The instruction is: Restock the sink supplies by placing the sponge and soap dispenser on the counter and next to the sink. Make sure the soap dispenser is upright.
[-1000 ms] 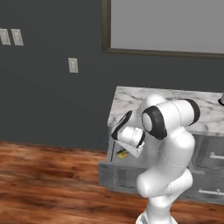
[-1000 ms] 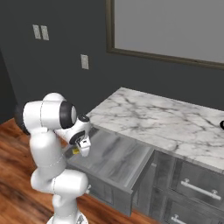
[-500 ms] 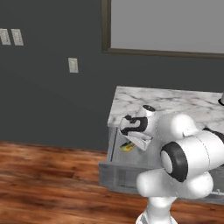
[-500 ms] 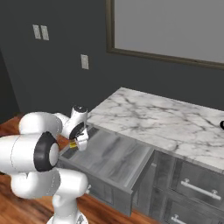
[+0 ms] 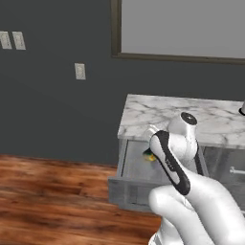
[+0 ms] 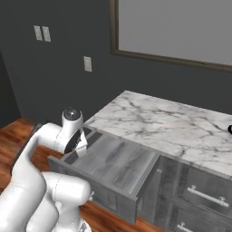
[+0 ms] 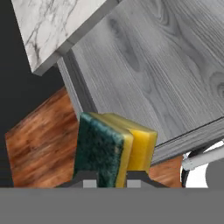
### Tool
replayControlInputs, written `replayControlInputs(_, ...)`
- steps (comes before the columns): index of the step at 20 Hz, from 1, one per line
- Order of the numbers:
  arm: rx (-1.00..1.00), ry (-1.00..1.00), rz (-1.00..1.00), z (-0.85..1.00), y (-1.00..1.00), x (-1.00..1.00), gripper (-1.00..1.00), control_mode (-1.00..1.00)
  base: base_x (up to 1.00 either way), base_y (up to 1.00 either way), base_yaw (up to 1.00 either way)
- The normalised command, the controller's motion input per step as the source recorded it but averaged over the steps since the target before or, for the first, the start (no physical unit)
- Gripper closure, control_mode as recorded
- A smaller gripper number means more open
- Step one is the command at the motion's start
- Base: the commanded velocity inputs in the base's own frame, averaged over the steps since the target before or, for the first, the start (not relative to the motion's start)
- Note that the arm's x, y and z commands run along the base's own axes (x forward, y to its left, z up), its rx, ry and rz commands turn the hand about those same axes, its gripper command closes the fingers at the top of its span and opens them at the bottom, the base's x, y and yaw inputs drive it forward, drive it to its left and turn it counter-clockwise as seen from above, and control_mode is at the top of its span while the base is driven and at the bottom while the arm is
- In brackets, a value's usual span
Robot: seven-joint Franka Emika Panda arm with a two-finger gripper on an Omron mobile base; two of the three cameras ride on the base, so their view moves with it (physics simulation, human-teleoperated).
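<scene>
In the hand view the sponge (image 7: pixel 114 146), yellow with a dark green layer, stands on edge between the fingertips of my gripper (image 7: pixel 111 177), which is shut on it. It hangs over the front left corner of an open grey drawer (image 7: pixel 144 74). The left base view shows a bit of the sponge (image 5: pixel 150 155) peeking out from behind my arm, just under the edge of the white marble counter (image 5: pixel 158 112). My hand (image 6: pixel 81 146) sits at the drawer's left end in the right base view. The soap dispenser and the sink are out of view.
The open drawer (image 6: pixel 113 163) juts out from the cabinet below the counter (image 6: pixel 149 122). Closed drawers with bar handles (image 6: pixel 206 195) are to its right. Wooden floor (image 5: pixel 48 191) lies to the left, below a dark wall.
My arm has swung round, and its elbow now bulks large in front of both base cameras. The hand, still shut on the sponge, has shifted a little right over the drawer.
</scene>
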Motion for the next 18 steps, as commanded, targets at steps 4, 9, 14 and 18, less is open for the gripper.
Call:
replayControlInputs(4,0.0,-0.21,0.0,1.0,-0.25,-0.47,1.0,-1.0,0.0,0.0,0.0)
replayControlInputs(9,0.0,-0.19,0.0,1.0,-0.26,-0.42,1.0,-1.0,0.0,0.0,0.0)
replayControlInputs(14,0.0,-0.1,0.0,0.91,-0.28,-0.4,1.0,-1.0,0.0,0.0,0.0)
replayControlInputs(18,0.0,-0.08,0.0,0.49,-0.28,-0.4,1.0,-1.0,0.0,0.0,0.0)
